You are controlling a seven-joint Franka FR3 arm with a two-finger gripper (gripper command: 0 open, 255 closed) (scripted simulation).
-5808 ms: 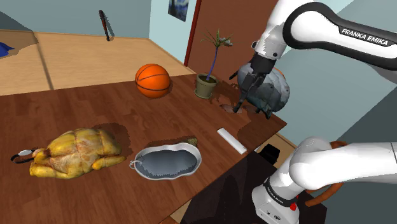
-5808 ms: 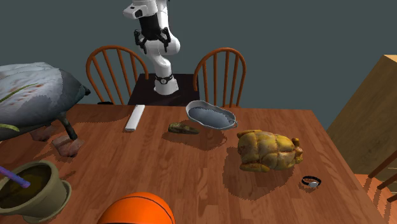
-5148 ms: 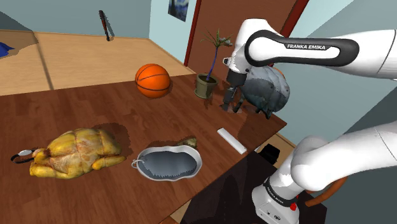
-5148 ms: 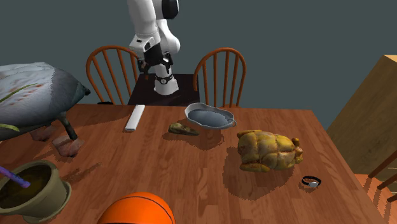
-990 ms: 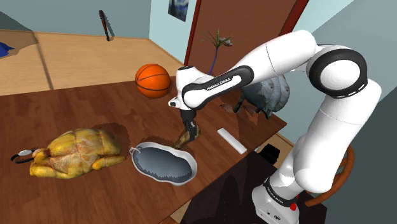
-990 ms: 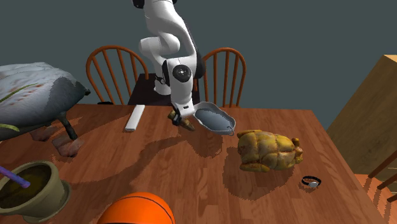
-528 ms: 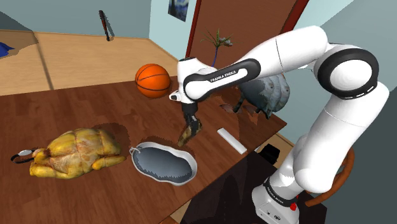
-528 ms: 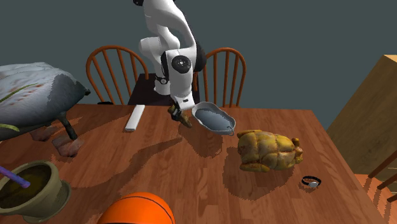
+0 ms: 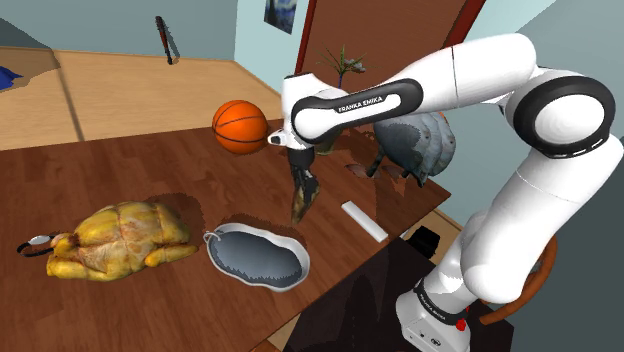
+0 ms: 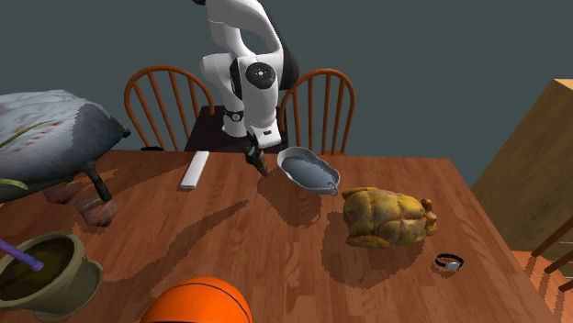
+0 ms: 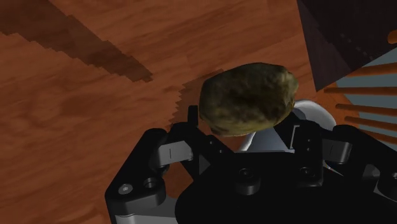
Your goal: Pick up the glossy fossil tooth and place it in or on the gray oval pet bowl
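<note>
The all-black two-finger tool (image 9: 302,192) pinches the mottled olive-brown, glossy fossil tooth (image 9: 299,208) by its upper end, aloft over the brown wooden worktop (image 9: 150,170), just beside the grey oval pet bowl (image 9: 255,263) and not above it. The tooth's long axis hangs near vertical, tip aimed down at the wood. Best play, I'd say: carry it level across the rim, centre it over the basin, lower, then release.

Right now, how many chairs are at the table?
2 in the second exterior view, beyond the table: a left chair and a right chair, flanking the arm. Others may be hidden.
</note>
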